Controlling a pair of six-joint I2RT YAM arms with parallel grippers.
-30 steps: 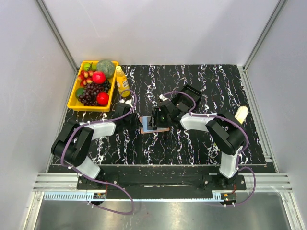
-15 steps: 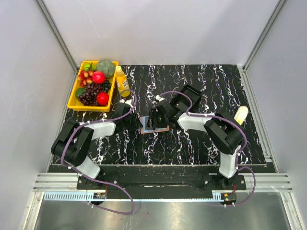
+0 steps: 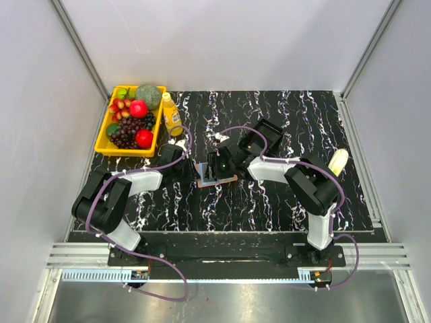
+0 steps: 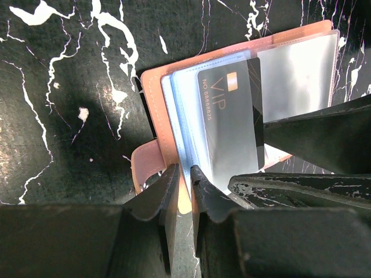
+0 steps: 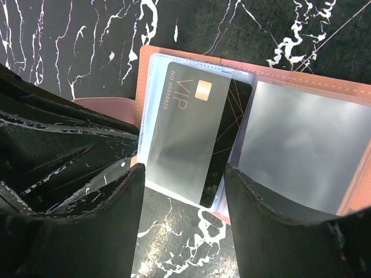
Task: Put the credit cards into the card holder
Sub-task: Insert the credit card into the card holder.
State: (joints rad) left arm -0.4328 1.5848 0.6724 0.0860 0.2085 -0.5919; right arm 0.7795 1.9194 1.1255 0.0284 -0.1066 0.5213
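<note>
Dark glossy VIP card (image 5: 185,127) partway in open tan leather card holder (image 4: 153,104).
Long axis front-back, chip toward the back; right end effector (image 5: 185,174) grips it, left end effector (image 4: 184,179) pinches holder's edge.

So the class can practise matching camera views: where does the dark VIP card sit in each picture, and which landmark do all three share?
Top view: VIP card small, mid-table, near the picture's centre.
Left wrist: VIP card centre-right, gold chip uppermost.
Right wrist: VIP card centre, tilted, chip uppermost.
Shared landmark: the open brown wallet under it.
</note>
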